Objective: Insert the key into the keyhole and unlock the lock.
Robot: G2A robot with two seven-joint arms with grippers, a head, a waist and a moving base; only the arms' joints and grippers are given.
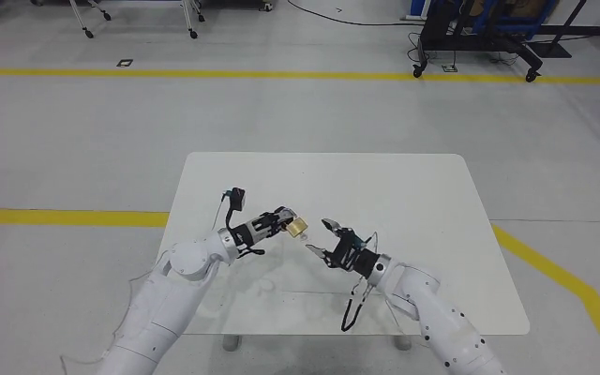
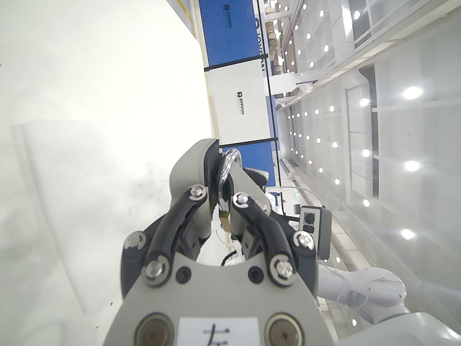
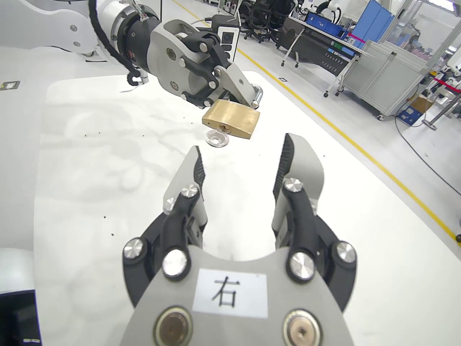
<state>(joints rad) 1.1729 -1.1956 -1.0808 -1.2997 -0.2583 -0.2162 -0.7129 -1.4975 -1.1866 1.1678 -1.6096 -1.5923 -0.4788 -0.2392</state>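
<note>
Left jaws are clamping the half-hidden shackle (image 3: 256, 95); brass lock (image 3: 231, 118) is dangling, key (image 3: 217, 139) buried blade-deep; right jaws are gaping wide.

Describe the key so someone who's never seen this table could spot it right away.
Above the white table, the left gripper holds a brass padlock by its shackle. The key juts from the padlock's bottom face, toward the open right gripper. It is the small silver disc with a hole, against the yellow brass.
</note>
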